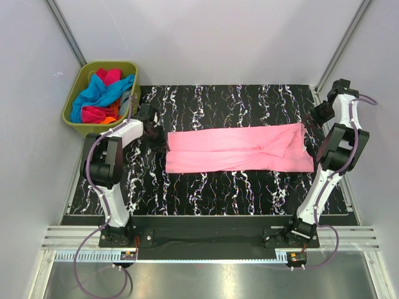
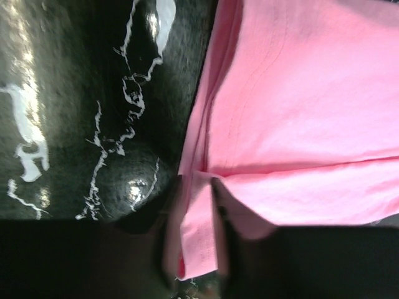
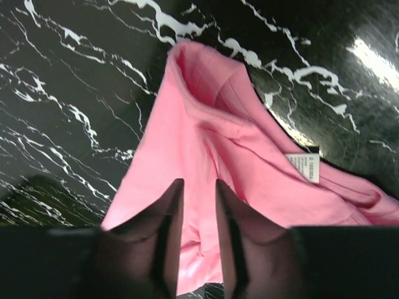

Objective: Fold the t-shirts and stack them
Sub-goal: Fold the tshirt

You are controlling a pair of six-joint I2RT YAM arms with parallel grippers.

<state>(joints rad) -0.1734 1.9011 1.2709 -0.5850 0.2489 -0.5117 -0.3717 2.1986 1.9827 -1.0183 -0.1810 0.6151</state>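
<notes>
**Fig.** A light pink soft-cloth t-shirt (image 1: 240, 148), folded lengthwise into a long band, lies across the middle of the black white-veined table mat (image 1: 218, 99). The left gripper (image 2: 196, 184) sits at the band's left end and the right gripper (image 3: 198, 184) at its right end. Each claw is slightly spread, with cloth lying only in the left one's gap. The cloth looks light, limp and easily creased, so it is probably best pinched at the end corners, through all layers. Blue, magenta and orange shirts (image 1: 103, 93) fill the olive-green plastic bin (image 1: 70, 113).

One light pink t-shirt (image 1: 240, 148) on one surface (image 1: 218, 187). One green bin (image 1: 73, 117) holds more shirts (image 1: 103, 94), too tangled to count. Two robot arms (image 1: 109, 163).
</notes>
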